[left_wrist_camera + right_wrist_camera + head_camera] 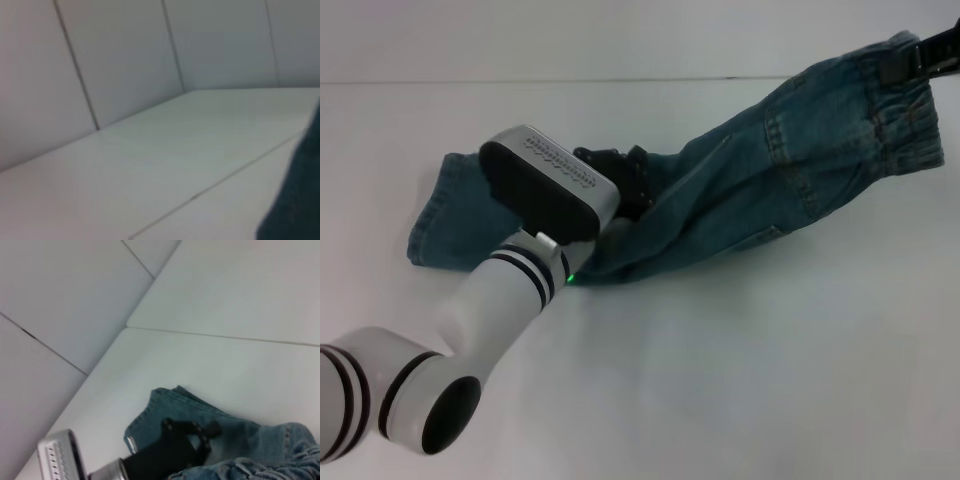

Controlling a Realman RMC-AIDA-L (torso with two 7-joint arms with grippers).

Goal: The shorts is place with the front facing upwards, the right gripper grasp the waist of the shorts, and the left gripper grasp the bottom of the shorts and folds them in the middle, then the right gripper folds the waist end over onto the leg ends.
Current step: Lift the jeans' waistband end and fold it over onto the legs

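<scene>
The shorts [750, 180] are blue-green denim with pale faded patches and stitched pockets. They are much bigger than either gripper. They lie stretched out long on the white desk [740, 380], running from 9 o'clock up to 2 o'clock in the head view. The waist [900, 110] is the ruffled, gathered band at the 2 o'clock end, and it is lifted up high. The leg ends [435, 225] lie flat at the 9 o'clock end. The middle is bunched and creased.

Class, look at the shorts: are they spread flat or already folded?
Folded lengthwise: the shorts form a narrow doubled strip, waist lifted in the right gripper.
</scene>
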